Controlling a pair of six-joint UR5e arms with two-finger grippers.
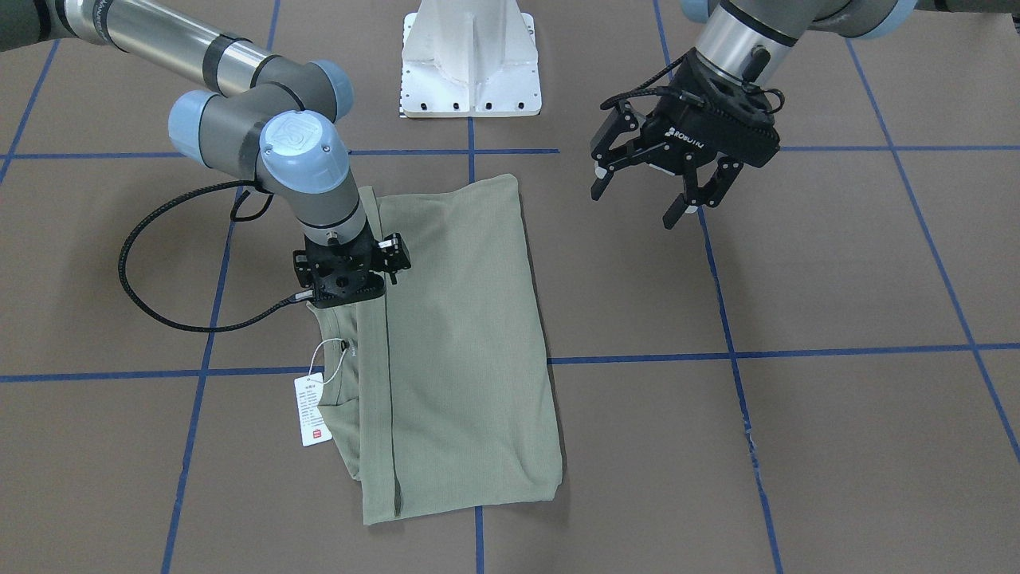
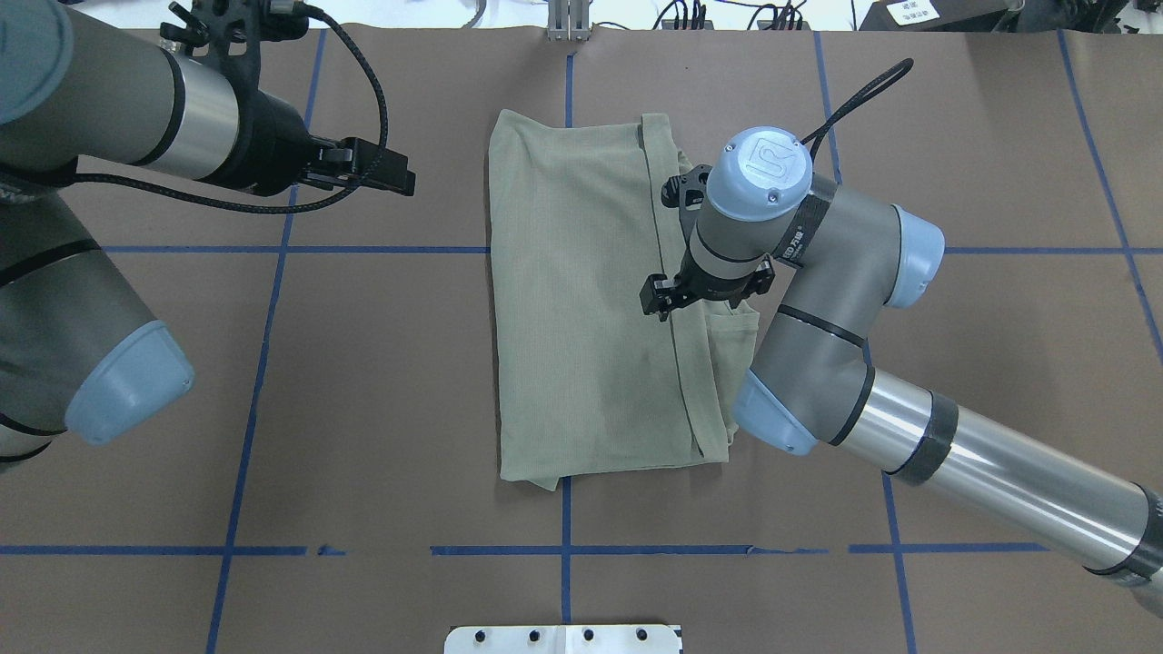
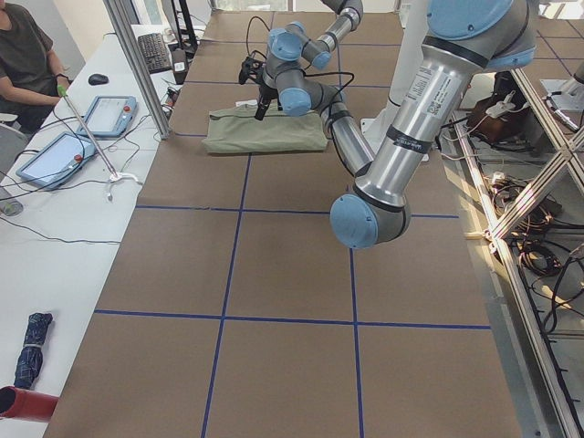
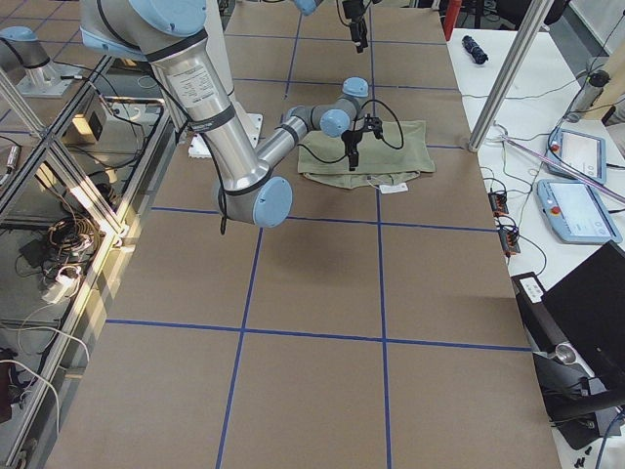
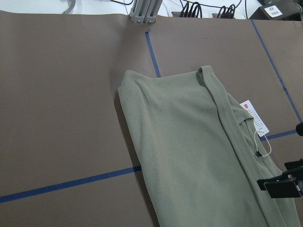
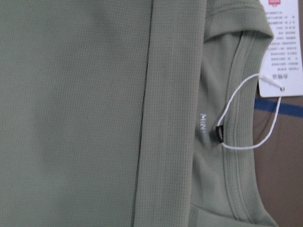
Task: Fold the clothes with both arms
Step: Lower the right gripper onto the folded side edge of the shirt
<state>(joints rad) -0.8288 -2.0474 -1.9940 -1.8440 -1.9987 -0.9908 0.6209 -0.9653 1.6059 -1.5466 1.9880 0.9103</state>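
Note:
The clothes are one sage-green shirt [image 1: 454,335] [image 2: 581,309] lying folded into a tall rectangle at mid-table. Its collar and white hang tag [image 1: 312,410] [image 5: 254,117] [image 6: 284,61] are at one long edge. My right gripper [image 1: 351,275] [image 2: 677,291] points straight down onto that folded edge near the collar. It is open. My left gripper [image 1: 645,199] [image 2: 382,173] hovers above bare table well off the shirt's other side. It is open and holds nothing.
The white pedestal base [image 1: 472,60] [image 2: 563,639] stands at the table's robot side. Blue tape lines [image 1: 733,351] grid the brown table surface. A person [image 3: 23,55] sits at a side desk with tablets [image 3: 109,114] beyond the table's far edge.

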